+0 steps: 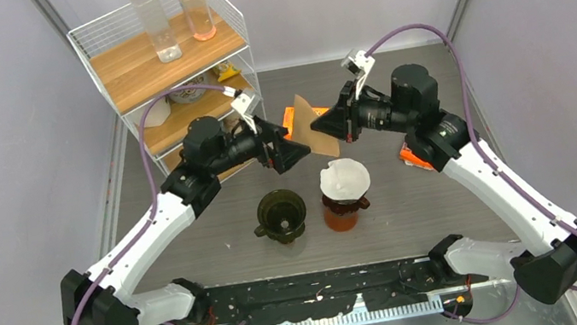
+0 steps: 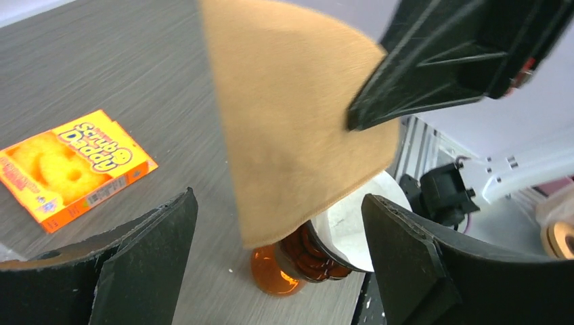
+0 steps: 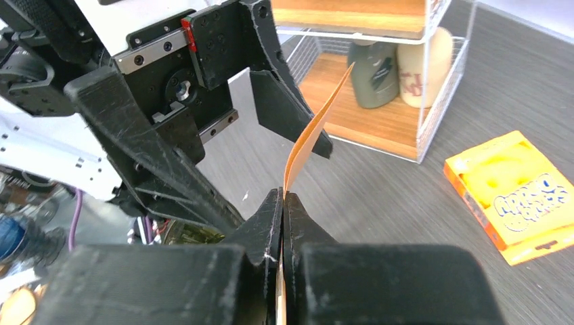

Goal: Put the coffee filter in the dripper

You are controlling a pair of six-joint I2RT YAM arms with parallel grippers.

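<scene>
top external: filter in the air in the right claw, empty dripper lower and nearer

the brown filter (image 1: 310,125) was not on the table (image 1: 415,221). it hung in the air between the two arms, folded flat and standing nearly upright. the right claw (image 1: 323,127) was pressed together on one edge of it; in the right wrist view the two fingers met on the paper with no gap. the left claw (image 1: 294,151) pointed at the filter from the other side with its jaws wide apart. in the left wrist view the flat face of the paper stood between the fingers (image 2: 145,257), and i saw no touch.

the dark dripper (image 1: 281,213) stood empty on the table, below the filter and closer to the arm bases, a little on the left arm's side. just beside it on the right stood an amber dripper (image 1: 342,210) that already had a white filter (image 1: 344,178) inside.

both arms were stretched forward and turned inward, the wrists about level, facing each other. in my judgement the filter had to go down and toward the bases, with its narrow end lowest, and it probably needed opening first. the left claw was well placed for that.
</scene>
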